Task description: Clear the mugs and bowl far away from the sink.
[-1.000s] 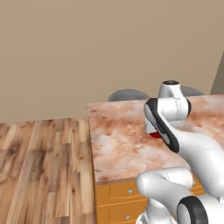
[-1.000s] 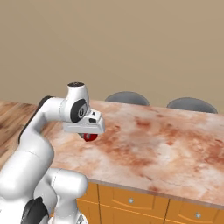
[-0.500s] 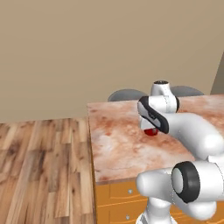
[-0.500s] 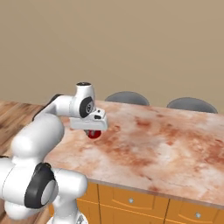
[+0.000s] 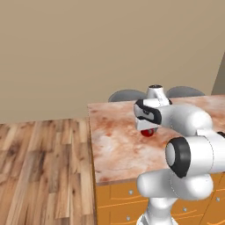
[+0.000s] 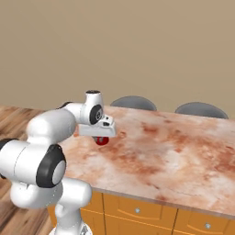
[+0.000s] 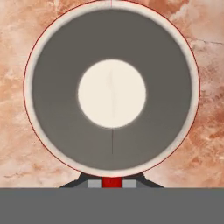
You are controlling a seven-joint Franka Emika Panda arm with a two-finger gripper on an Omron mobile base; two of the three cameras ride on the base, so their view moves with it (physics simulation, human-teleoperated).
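The glossy red mug with the pale inside [image 7: 112, 87] sits right under the hand, mouth up, its handle pinched between the jaws, which are clamped on it. From the base cameras the mug [image 5: 147, 132] shows as a red sliver beneath the white arm's gripper [image 6: 102, 137], over the marbled reddish desk [image 6: 174, 151], near its left edge toward the far side; whether it touches the desk is hard to judge. Two grey round stools [image 6: 133, 102] stand behind the far edge.

A home kitchen: a marbled reddish desk [image 6: 174, 151] on orange drawer cabinets [image 6: 137, 211], two grey stools [image 6: 133, 102] at twelve o'clock, wood plank floor [image 5: 39, 167] at nine o'clock.
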